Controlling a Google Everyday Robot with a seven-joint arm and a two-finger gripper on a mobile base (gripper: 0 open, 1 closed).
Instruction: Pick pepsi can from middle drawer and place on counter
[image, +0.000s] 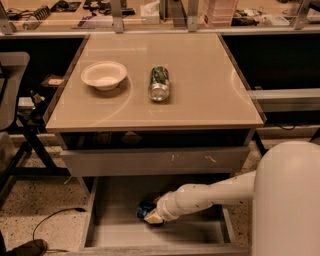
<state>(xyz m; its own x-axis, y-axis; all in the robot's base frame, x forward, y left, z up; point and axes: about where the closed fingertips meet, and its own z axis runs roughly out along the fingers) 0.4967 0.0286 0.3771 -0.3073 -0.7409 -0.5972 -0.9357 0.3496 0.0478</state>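
Now, step: the pick is looking like the step in hand, since the arm (210, 194) is reaching down into the drawer (200, 235) and the pepsi can (144, 209) is not yet lifted.
Gripper: the gripper (154, 216) is sitting low over the drawer floor, right at the pepsi can's right side and seemingly touching it. I cannot tell whether it is gripping the can or only resting against it.
Pepsi can: it is lying on the drawer floor, left of the middle, with only its blue left part showing past the gripper.
Drawer: it is standing pulled out, below the scratched front (160, 161).
Counter: the counter (210, 95) is carrying a bowl (104, 75) and a green can (160, 83) lying on its side, the bowl on the left half and the can near the middle.
Next move: it is calling for a sure hold on the pepsi can, then a lift that is clearing the drawer wall and coming out forward from under the scratched front before rising to the counter. The right half is looking like the safest landing spot, well apart from the bowl and green can.
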